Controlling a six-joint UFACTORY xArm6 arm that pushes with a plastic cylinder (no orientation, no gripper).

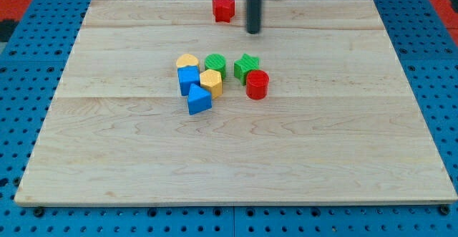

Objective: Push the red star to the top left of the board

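Observation:
The red star (223, 8) lies near the view's top edge of the wooden board (107, 158), a little left of centre. My tip (254, 31) stands just to the star's right and slightly lower, a small gap apart from it. The dark rod rises out of the view's top.
A cluster sits mid-board: a yellow heart (187, 61), a green cylinder (215, 65), a green star (247, 66), a red cylinder (257, 84), a yellow hexagon (211, 81), a blue block (189, 78) and a blue triangular block (199, 100). Blue pegboard surrounds the board.

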